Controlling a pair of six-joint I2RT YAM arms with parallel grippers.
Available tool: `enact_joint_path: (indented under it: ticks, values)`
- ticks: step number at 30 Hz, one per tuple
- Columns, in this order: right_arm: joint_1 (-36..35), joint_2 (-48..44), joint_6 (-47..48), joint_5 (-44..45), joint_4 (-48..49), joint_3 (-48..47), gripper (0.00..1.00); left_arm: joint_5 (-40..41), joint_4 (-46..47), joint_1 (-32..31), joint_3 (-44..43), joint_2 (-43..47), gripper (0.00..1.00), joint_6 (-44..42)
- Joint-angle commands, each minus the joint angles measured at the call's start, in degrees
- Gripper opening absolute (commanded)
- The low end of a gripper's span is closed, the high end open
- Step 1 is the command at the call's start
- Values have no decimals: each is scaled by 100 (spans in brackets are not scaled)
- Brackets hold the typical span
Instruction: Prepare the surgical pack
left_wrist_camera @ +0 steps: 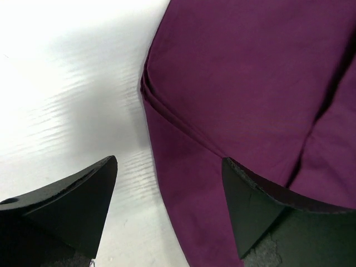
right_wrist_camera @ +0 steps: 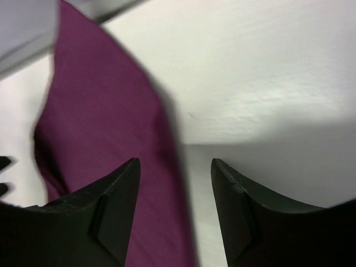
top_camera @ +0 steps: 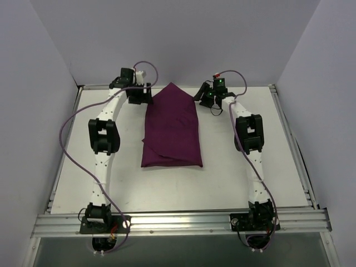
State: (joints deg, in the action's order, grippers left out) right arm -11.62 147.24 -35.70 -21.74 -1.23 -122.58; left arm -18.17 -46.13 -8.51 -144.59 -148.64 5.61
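Observation:
The surgical pack shows as a dark purple cloth folded into a long bundle in the middle of the white table, its far end coming to a point. My left gripper stands open at the bundle's far left corner. In the left wrist view the folded cloth edge runs under the gap of the left gripper, untouched by either finger. My right gripper is open at the far right corner. In its wrist view the cloth lies below the right gripper, ungripped.
The white table is framed by aluminium rails, with a wide rail at the near edge where both arm bases sit. Pale walls close in the left, right and far sides. Lilac cables loop beside each arm.

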Motion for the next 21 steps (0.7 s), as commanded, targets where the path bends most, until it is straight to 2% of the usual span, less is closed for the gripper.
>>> enact_joint_path:
  ticks: [1, 5, 7, 11, 12, 15, 16, 19, 20, 21]
  values:
    - [-174, 428, 55, -199, -255, -213, 51, 59, 34, 43, 10, -349, 85, 116]
    - [-218, 595, -33, -226, -18, -222, 50, 130, 86, 69, -16, -516, 85, 125]
    - [-209, 701, -182, -278, 62, -248, 45, -89, 95, 69, -77, -578, 82, 177]
    - [-192, 762, -402, -436, 421, -266, 26, -458, 262, 25, -95, -622, 71, 265]
    - [-192, 745, -446, -489, 492, -275, 17, -572, 288, 25, -69, -623, 68, 292]
    - [-183, 648, -525, -630, 677, -266, 0, -1029, 385, 34, -43, -596, 49, 353]
    - [-183, 596, -517, -691, 773, -240, 0, -1222, 429, 43, -34, -579, 38, 397]
    - [-148, 341, -508, -796, 992, -108, 0, -1425, 561, 104, -112, -430, 20, 406]
    - [-139, 271, -508, -832, 1063, -64, 0, -1478, 596, 122, -156, -299, 9, 380]
    - [-104, 105, -490, -858, 1125, -38, 0, -1487, 614, 148, -192, -219, 3, 345]
